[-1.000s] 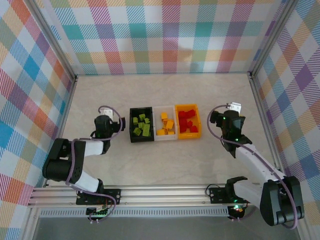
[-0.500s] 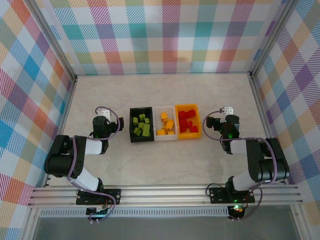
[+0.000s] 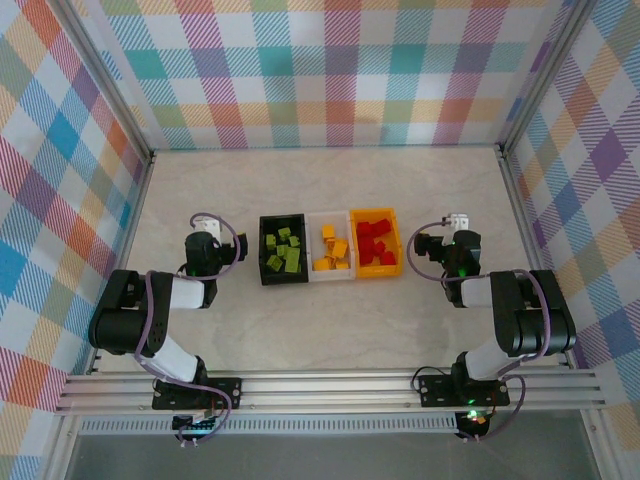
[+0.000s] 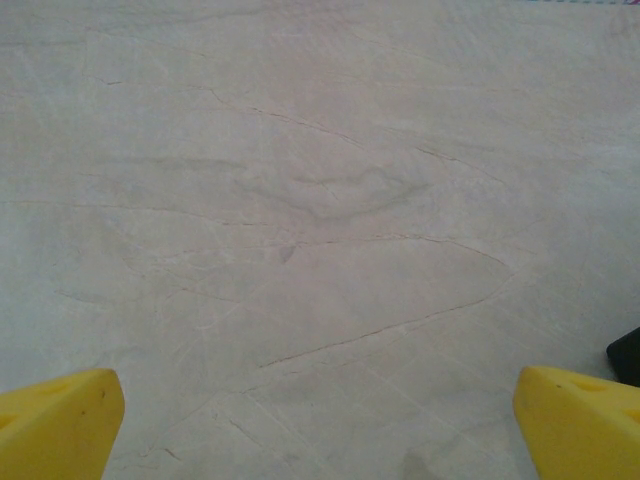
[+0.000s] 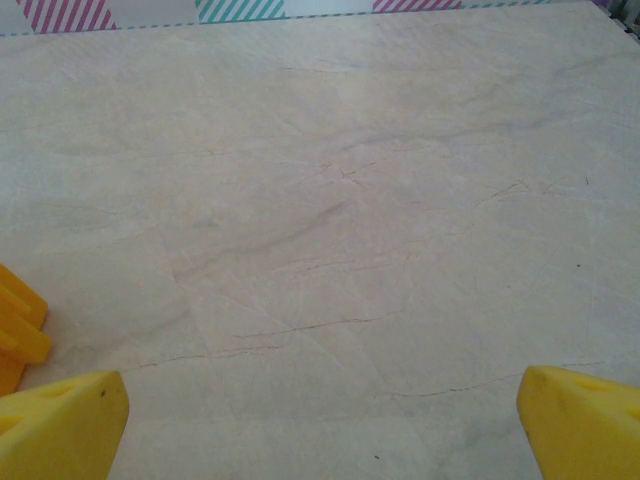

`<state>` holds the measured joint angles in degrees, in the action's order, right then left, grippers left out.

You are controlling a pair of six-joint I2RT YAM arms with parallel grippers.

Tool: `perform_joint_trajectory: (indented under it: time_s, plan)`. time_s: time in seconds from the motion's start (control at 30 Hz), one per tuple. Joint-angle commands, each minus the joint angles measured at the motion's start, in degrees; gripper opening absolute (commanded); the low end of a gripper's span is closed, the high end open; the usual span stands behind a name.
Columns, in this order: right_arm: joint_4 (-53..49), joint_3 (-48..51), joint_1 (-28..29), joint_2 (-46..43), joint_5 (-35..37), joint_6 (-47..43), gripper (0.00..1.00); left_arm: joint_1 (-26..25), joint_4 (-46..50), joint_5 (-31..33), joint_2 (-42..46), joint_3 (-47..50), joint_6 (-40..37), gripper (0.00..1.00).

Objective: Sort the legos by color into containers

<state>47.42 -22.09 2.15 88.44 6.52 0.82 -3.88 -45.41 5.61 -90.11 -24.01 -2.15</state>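
Bolted to the aluminium rail (image 3: 320, 388) at the near edge, both arms are folded up tight. The left arm (image 3: 135, 325) bends its black elbow out to the left and lays its white forearm across to a wrist just left of the bins. The right arm (image 3: 525, 320) mirrors it, with its wrist just right of them. The left jaws stand wide apart and hold nothing; their blunt yellow fingertips (image 4: 55, 420) sit at the two lower corners of the left wrist view, over bare counter (image 4: 320, 200). The right jaws are likewise spread and empty, yellow fingertips (image 5: 60, 420) low over the same pale, marble-veined, matte surface.

Between the wrists stand the containers, three small open-top plastic bins joined in a row. The black bin (image 3: 264, 262) holds lime green legos (image 3: 285, 250), the white bin (image 3: 331, 277) holds yellow-orange legos (image 3: 333, 250), and the orange bin (image 3: 398, 250) holds red legos (image 3: 372, 243), all tiny blocky bricks lying jumbled. Beyond rise walls of pastel plaid cloth (image 3: 330, 70).

A second ago the right arm stretched out diagonally from its base; now it is folded back. The left arm, the bins and the bricks have barely changed.
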Motion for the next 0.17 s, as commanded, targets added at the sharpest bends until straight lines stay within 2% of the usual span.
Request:
perform_joint_trajectory:
  time_s: [0.0,0.13]
  plan:
    - [2.1,-0.5,-0.4,-0.3,-1.0,0.6,1.0,0.0,-1.4,0.5,0.2,0.2,0.8,1.0]
    - [2.1,-0.5,-0.4,-0.4,-1.1,0.6,1.0,0.0,-1.6,0.5,0.4,0.3,0.8,1.0]
